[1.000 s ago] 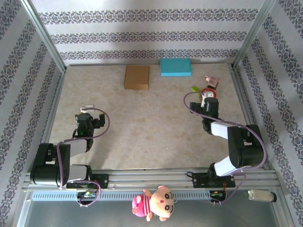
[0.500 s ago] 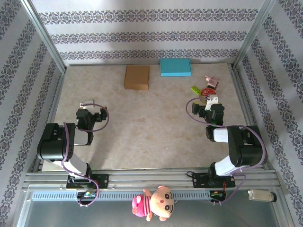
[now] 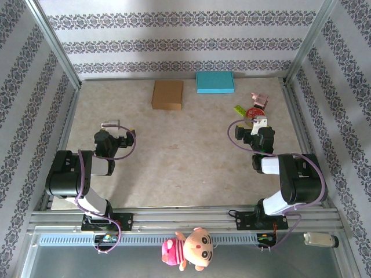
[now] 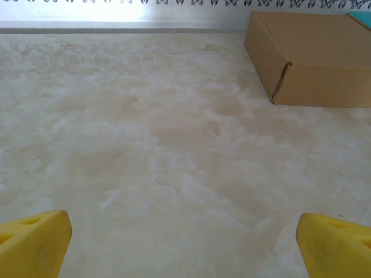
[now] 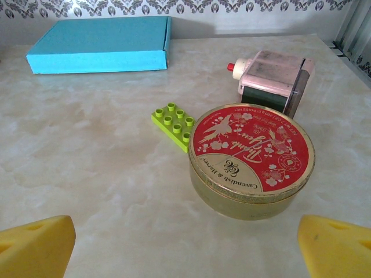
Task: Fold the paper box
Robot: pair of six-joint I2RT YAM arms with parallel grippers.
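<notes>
left claw [image 4: 184, 246] gapes wide, empty, facing the brown paper box [image 4: 313, 58]; right claw [image 5: 185, 249] likewise wide, facing a red tin [image 5: 252, 159].

Brown box [image 3: 167, 94]: plain kraft paper, shallow and rectangular, already assembled with lid shut. It lies flat on the table [image 3: 185, 156], at the far side and left of centre, just short of the back wall [image 3: 185, 46]. In the left wrist view, the brown box [image 4: 310, 55] shows a slightly gaping seam at its near corner.

Blue box [image 3: 215, 81]: turquoise, shallow and rectangular, closed. It lies flat to the right of the brown box and apart from it, a little nearer the wall, with its long side along the wall. In the right wrist view, the blue box [image 5: 98, 43] has clean, square edges.
</notes>
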